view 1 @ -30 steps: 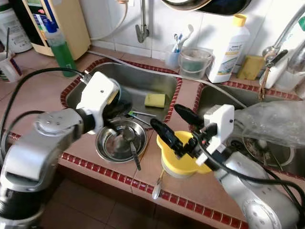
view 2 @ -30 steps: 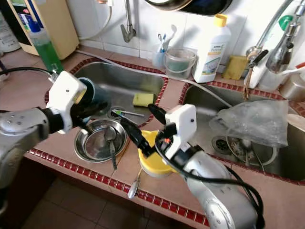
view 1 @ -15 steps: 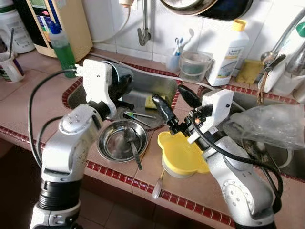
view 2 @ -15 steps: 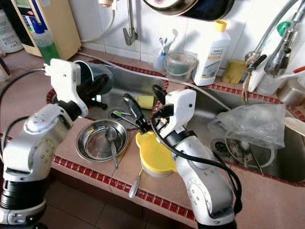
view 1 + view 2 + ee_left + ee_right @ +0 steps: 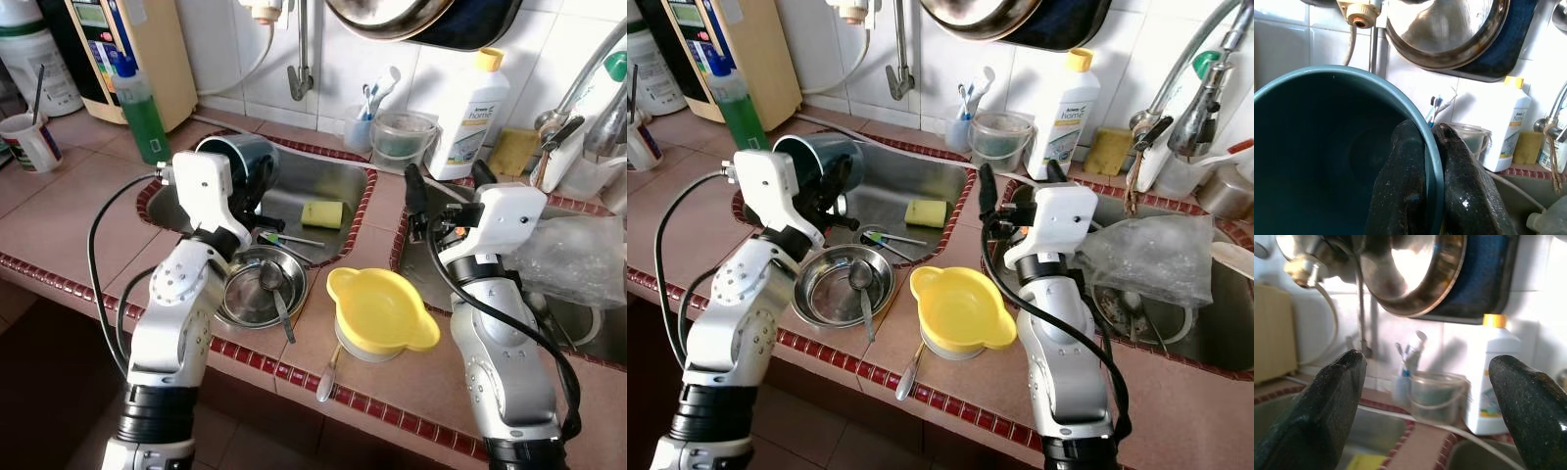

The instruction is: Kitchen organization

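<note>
A teal cup (image 5: 238, 166) is held by its rim in the pinched left gripper (image 5: 1425, 186), raised over the left sink's (image 5: 345, 181) left side, the right gripper (image 5: 411, 201) spread wide and empty, so level carriage and a firm pinch are called for.

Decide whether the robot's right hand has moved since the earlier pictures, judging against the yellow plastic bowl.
Yes. The right hand, open, has lifted away from the yellow plastic bowl and now sits above the left edge of the right sink.
</note>
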You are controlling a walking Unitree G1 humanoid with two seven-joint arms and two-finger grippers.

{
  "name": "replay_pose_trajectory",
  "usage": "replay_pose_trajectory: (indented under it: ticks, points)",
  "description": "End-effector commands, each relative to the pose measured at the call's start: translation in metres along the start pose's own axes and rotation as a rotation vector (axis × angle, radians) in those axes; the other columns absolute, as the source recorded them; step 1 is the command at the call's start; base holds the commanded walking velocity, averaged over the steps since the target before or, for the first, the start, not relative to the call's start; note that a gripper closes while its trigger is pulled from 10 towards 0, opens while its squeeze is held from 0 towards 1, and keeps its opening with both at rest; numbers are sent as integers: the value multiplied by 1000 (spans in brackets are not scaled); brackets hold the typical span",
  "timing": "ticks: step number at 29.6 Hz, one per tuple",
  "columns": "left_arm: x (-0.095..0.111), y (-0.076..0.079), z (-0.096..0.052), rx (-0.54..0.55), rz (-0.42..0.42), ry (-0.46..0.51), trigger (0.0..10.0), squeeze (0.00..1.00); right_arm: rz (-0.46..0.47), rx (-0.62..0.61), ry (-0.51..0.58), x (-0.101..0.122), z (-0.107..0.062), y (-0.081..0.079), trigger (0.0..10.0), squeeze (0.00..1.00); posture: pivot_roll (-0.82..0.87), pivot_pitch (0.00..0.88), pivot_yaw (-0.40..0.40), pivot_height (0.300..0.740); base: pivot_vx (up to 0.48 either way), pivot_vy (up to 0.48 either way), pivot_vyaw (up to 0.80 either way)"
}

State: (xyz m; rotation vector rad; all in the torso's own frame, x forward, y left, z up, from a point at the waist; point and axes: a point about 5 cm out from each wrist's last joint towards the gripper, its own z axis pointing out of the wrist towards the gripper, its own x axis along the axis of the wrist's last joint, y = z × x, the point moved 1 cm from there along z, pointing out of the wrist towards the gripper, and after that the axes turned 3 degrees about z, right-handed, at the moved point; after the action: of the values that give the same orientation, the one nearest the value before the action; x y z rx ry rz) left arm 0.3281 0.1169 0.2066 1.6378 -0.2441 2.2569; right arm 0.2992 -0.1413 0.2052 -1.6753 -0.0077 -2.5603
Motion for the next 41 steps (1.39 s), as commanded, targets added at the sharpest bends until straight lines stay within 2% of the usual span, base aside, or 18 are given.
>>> replay_pose_trajectory:
  ticks: [1,3,6,11,16,21,30,41]
  points:
    - [-2,-2,-1,14,10,27,10000,0,-17,-20,6,-3,-1,2,10000,0,-93,0,35,740,0,0,0]
    - [-5,-2,-2,23,23,34,10000,0,-21,-28,11,-5,-1,2,10000,0,-94,0,36,740,0,0,0]
    - [-21,4,1,-6,55,3,10000,0,-18,-49,20,-10,-1,1,10000,0,-95,0,38,740,0,0,0]
    - [-16,12,10,-87,53,27,10000,0,-24,-46,33,-11,0,-1,10000,0,-101,0,51,740,0,0,0]
    - [-16,13,14,-115,78,29,10000,0,-26,-50,40,-11,1,-1,10000,0,-107,0,54,740,0,0,0]
    - [-19,13,16,-122,61,17,10000,0,-28,-53,47,-12,1,-2,10000,0,-116,0,62,740,0,0,0]
    - [-29,12,5,-127,56,-6,10000,0,-14,-42,19,-17,-9,-5,10000,0,-112,13,55,740,0,0,0]
    - [-28,11,4,-135,37,-20,10000,0,-5,-28,16,-17,-9,-8,10000,0,-101,21,51,740,0,69,0]
